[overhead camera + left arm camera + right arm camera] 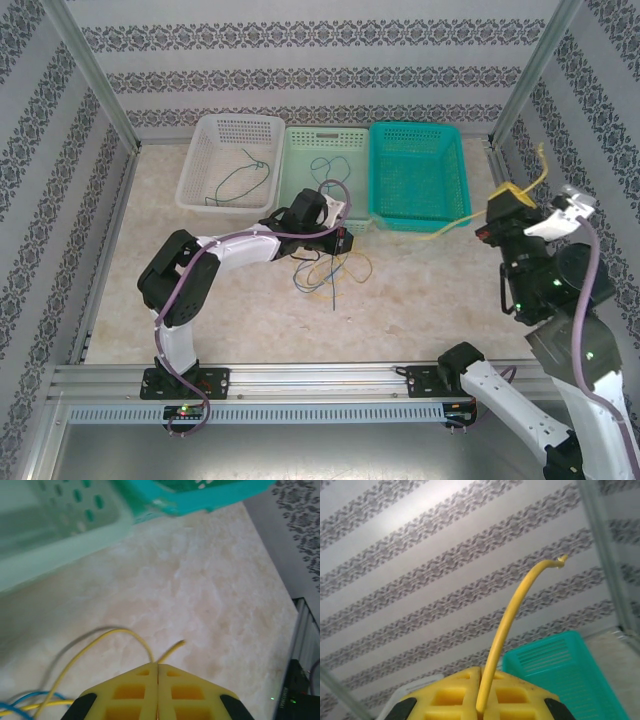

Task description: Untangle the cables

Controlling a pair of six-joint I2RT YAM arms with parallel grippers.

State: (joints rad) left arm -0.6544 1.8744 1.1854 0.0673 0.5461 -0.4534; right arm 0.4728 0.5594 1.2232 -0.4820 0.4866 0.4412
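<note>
Far to the left of the teal basket (420, 218), a white basket (192, 183) holds one dark green cable (240, 182). The pale green basket (300, 150) between them, touching the teal one's left wall, holds a loop of cable (322, 170). Just in front of the teal basket's near left corner, the tangle (330, 270) lies on the table (230, 300). The left gripper (158, 666) sits low over it, pads pressed together, with a thin yellow wire (170, 652) apparently nipped at the seam. Lifting from here may drag the blue strands (30, 696) along and cinch the knot rather than free it. Right of the teal basket, the right gripper (481, 672) is clamped on a thicker yellow cable (511, 605). Its long axis runs on a slant: the tail droops toward the teal basket's near right corner, and the free end points up toward the back wall (300, 70). That tail could catch on the teal rim, or the cable could slip from the pinch
</note>
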